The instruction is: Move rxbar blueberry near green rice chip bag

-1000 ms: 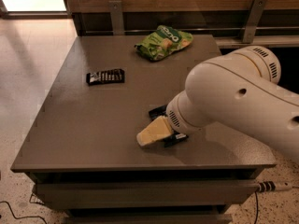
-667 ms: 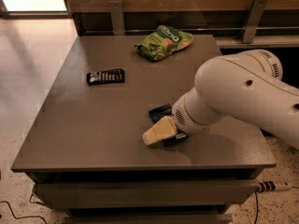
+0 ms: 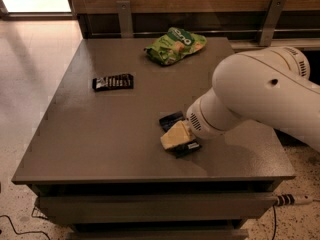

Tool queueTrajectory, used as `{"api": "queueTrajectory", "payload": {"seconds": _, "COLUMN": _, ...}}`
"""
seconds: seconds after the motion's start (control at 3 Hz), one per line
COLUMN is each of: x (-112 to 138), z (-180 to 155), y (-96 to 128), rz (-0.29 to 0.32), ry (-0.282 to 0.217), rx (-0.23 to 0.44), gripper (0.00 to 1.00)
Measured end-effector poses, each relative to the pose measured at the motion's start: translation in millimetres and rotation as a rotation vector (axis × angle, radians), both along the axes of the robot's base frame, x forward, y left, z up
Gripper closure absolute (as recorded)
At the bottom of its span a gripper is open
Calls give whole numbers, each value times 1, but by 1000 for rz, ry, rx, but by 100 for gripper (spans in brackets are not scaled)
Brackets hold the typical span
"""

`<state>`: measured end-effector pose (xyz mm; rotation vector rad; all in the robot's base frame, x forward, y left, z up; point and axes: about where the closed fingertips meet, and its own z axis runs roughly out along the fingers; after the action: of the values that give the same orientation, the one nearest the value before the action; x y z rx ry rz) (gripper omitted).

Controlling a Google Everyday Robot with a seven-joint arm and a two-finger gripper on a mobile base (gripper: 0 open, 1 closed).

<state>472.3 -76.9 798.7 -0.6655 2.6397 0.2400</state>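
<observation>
The grey-brown bench (image 3: 100, 149) carries everything here, and the end effector (image 3: 175, 136) is low over its front right part. Behind and to the right of the end effector, the thick white arm (image 3: 260, 94) reaches in from the right edge and slopes down toward it. The green chip bag (image 3: 175, 45) lies well beyond the end effector, near the far edge of the bench. The black bar (image 3: 113, 82) lies flat, off to the left of the end effector and farther back, well apart from it. The blue bar (image 3: 172, 118) lies directly under the end effector, with one dark corner showing just behind it and another just in front. The pale yellowish tip of the end effector rests across the middle of this bar. I cannot tell whether it is clenched on the bar or released.
</observation>
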Motion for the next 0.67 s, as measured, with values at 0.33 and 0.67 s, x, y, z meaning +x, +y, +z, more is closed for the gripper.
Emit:
{"api": "queueTrajectory", "payload": {"seconds": 0.33, "x": 0, "z": 9, "y": 0, "rz": 0, "ry": 0, "rx": 0, "gripper": 77}}
{"api": "queueTrajectory", "payload": {"seconds": 0.67, "x": 0, "z": 21, "y": 0, "rz": 0, "ry": 0, "rx": 0, "gripper": 100}}
